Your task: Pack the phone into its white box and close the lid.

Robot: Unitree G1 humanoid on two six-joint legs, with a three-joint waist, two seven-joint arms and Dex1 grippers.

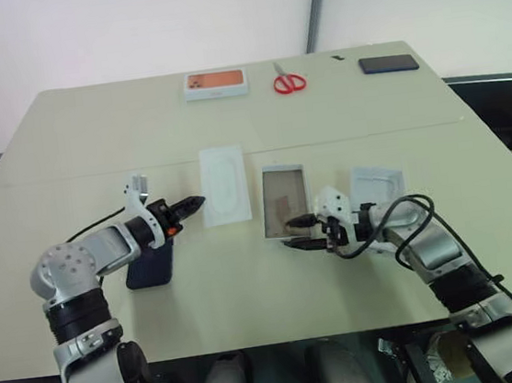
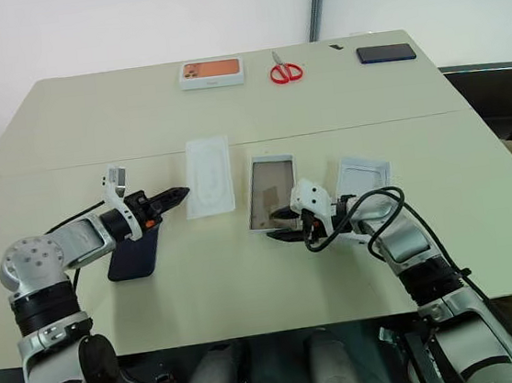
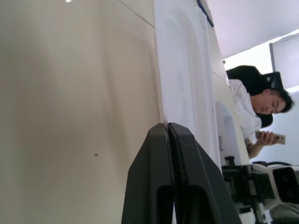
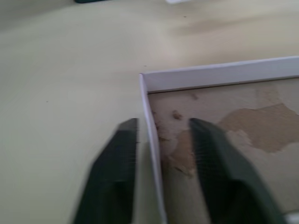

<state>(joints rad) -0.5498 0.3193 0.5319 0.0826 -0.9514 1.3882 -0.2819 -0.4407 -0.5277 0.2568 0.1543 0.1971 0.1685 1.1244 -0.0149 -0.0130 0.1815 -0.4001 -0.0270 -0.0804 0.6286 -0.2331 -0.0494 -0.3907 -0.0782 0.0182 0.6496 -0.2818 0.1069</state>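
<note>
The phone [image 1: 153, 266], dark navy, lies flat on the table under my left forearm. My left gripper [image 1: 194, 201] hovers above and just past it, shut on the edge of the flat white insert [image 1: 225, 184]. The white box [image 1: 283, 199] sits mid-table with its brownish floor showing. At its near end, my right gripper [image 4: 161, 123] stands open astride the rim: one finger outside the thin wall, one inside, with small gaps on both sides. The lid [image 1: 377, 182] lies inner face up just right of the box, partly behind my right hand.
At the table's far edge lie a white box with an orange top [image 1: 216, 83], red scissors [image 1: 289, 81] and a black slab [image 1: 388, 64]. A seated person [image 3: 254, 109] holding a phone shows beyond the table in the left wrist view.
</note>
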